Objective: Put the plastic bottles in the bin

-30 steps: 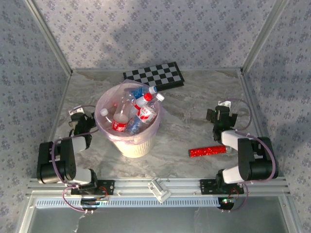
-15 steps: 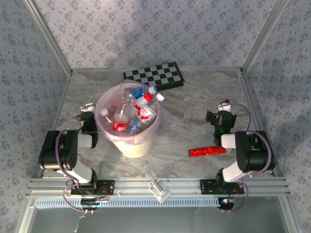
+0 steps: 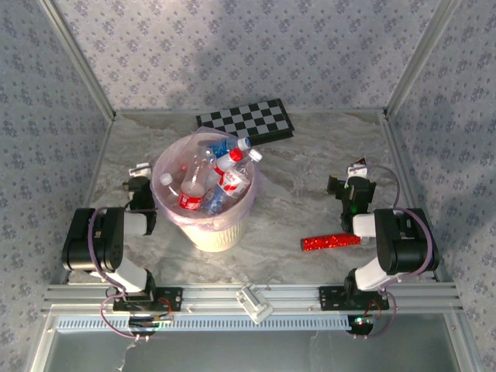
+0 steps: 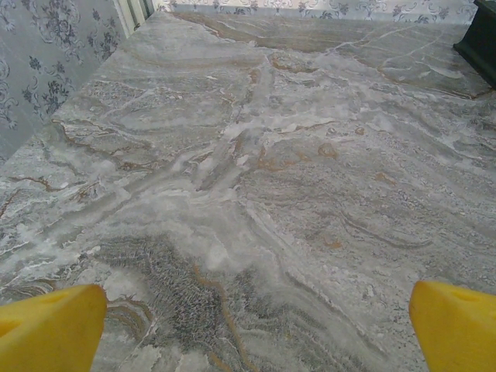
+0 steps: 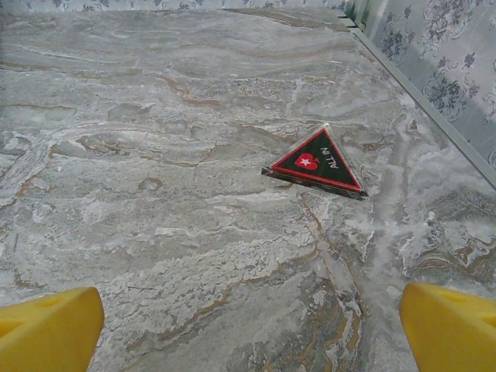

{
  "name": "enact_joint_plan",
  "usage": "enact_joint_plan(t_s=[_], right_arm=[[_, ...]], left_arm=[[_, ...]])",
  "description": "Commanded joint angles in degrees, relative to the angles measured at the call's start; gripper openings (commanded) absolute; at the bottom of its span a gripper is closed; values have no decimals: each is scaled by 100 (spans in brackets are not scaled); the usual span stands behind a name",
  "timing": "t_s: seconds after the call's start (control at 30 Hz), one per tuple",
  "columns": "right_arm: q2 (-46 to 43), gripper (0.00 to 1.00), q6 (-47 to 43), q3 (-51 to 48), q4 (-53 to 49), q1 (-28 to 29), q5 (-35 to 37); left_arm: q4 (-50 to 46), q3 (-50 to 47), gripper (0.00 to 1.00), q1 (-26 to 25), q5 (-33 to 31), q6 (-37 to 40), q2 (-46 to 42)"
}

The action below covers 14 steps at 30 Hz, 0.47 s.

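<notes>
Several plastic bottles with red or blue labels and red or white caps lie piled inside the bin, a round cream-white bucket with a pink liner, left of the table's middle. My left gripper sits low just left of the bin, apart from it. In the left wrist view it is open, its yellow fingertips wide apart over bare marble. My right gripper rests at the right side of the table. In the right wrist view it is open with nothing between its fingertips.
A red glittery tube lies near the right arm's base. A small black-and-red triangular token lies just ahead of the right gripper. A checkerboard sits at the back. A white part rests on the front rail.
Over the last second both arms have shifted only slightly, and the grippers have stayed low and pointing away. In the last half second nothing has moved.
</notes>
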Motion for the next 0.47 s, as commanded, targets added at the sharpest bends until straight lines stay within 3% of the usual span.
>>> enact_joint_plan(t_s=[0.0, 0.43], right_arm=[[-3, 100, -95, 29, 201, -39, -20], [-3, 100, -94, 25, 214, -40, -13]], left_arm=[[13, 92, 100, -30, 21, 182, -36], [12, 87, 100, -34, 24, 182, -37]])
